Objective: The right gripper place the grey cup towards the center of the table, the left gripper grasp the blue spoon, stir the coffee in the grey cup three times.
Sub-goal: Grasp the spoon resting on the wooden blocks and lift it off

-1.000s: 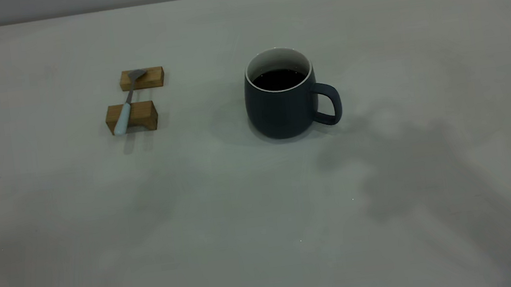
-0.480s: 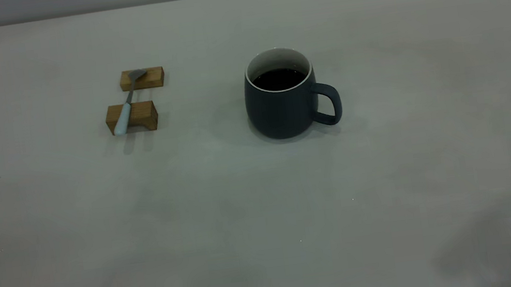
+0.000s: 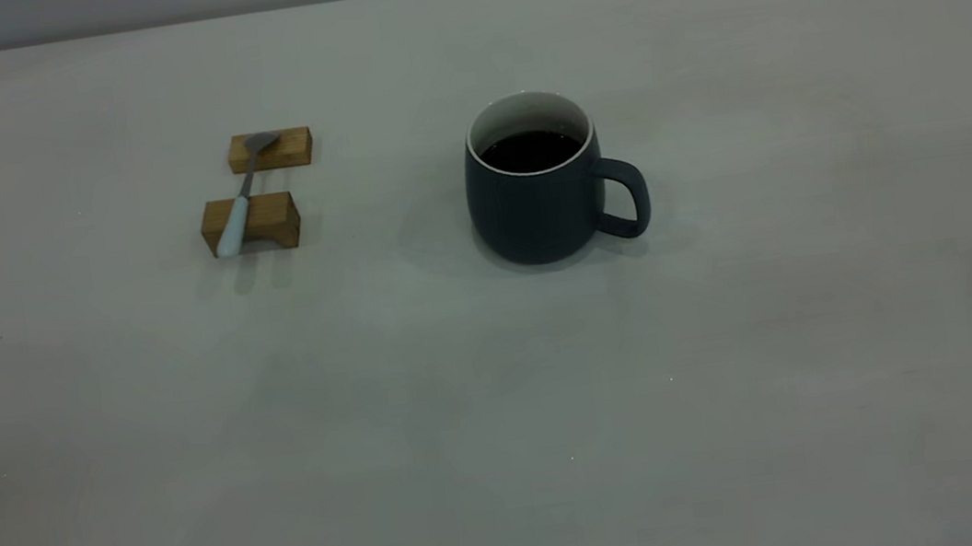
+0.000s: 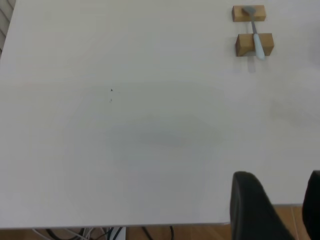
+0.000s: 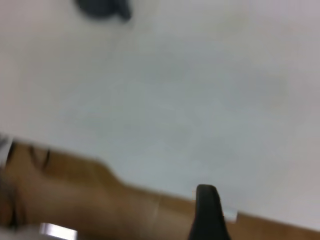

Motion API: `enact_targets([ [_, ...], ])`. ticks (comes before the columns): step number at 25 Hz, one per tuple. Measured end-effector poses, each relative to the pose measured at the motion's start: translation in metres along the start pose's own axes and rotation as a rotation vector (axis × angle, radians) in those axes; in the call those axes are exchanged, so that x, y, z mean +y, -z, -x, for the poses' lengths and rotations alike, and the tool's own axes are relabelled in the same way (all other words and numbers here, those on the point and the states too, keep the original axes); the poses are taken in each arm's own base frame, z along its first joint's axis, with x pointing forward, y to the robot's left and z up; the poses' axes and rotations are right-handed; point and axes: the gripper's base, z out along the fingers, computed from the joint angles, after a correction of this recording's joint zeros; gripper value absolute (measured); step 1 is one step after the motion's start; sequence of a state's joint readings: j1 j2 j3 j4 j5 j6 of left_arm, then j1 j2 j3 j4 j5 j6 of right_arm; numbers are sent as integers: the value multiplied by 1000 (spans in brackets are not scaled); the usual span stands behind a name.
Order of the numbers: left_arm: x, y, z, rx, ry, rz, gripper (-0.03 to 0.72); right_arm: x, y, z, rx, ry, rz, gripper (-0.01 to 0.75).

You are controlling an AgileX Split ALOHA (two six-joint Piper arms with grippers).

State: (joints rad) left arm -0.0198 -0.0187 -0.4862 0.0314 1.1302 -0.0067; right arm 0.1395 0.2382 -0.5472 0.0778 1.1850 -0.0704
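Observation:
The grey cup (image 3: 538, 202) stands upright near the middle of the table (image 3: 502, 401), handle to the right, with dark coffee (image 3: 530, 150) inside. The cup (image 5: 102, 7) shows far off in the right wrist view. The blue spoon (image 3: 241, 201) lies across two wooden blocks at the left. It is also seen in the left wrist view as the spoon (image 4: 256, 35), far from my left gripper (image 4: 280, 180), which is open and empty over the table's edge. My right gripper (image 5: 265, 210) shows one finger (image 5: 207, 212) with a wide bare gap beside it, near the table edge. Neither gripper appears in the exterior view.
Two small wooden blocks, the far one (image 3: 270, 149) and the near one (image 3: 251, 223), carry the spoon. Beyond the table edge (image 4: 150, 224) there is wooden floor (image 5: 75, 200) and some cables.
The dark arm shadow on the table's right side has slid off toward the lower right and gone. Cup, spoon and blocks have not moved.

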Motion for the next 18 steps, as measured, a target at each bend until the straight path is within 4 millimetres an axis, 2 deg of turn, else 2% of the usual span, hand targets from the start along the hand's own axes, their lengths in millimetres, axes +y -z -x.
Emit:
enact_targets([
  [3,0,0,0,0,0,0,329,0,3,-18,-99,-48,-65,604],
  [6,0,0,0,0,0,0,329,1,3,-27,-162,-73,-108,602],
  [18,0,0,0,0,0,0,329,-1,4,-28,-187,-65,-125,593],
])
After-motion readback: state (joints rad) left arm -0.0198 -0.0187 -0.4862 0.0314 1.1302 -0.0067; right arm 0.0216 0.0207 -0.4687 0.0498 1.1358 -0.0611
